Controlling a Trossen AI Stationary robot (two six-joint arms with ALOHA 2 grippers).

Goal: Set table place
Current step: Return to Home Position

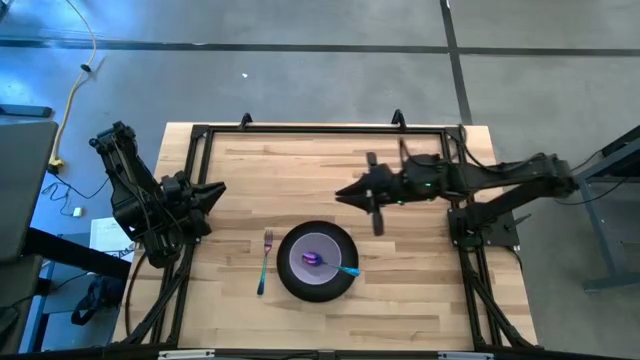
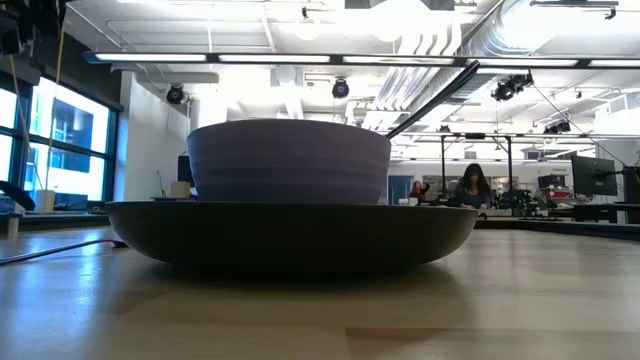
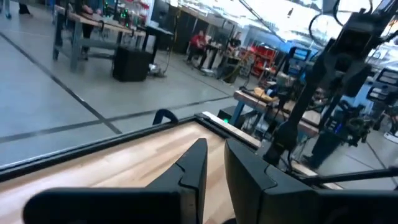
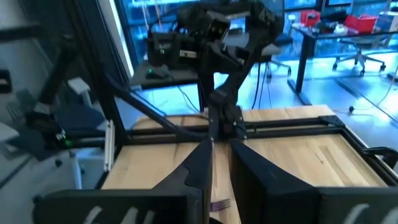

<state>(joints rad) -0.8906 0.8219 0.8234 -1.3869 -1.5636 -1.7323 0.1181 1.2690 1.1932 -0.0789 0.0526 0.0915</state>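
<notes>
— How is the light?

— Even and bright from above. Ceiling strip lights (image 2: 300,58) glow white in the low view, and windows (image 2: 55,140) add daylight on one side.

— Shadows?

— Soft ones only: a dark patch under the plate (image 2: 290,230) on the table (image 2: 520,300).

— Focus?

— The near wood in the low view is blurred. Both wrist views are smeared, with a blue tint over the room behind.

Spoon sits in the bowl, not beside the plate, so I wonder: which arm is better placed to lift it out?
Right, probably. The spoon's teal handle points toward the plate's right side, and the right gripper hangs nearer it than the left gripper.
</notes>
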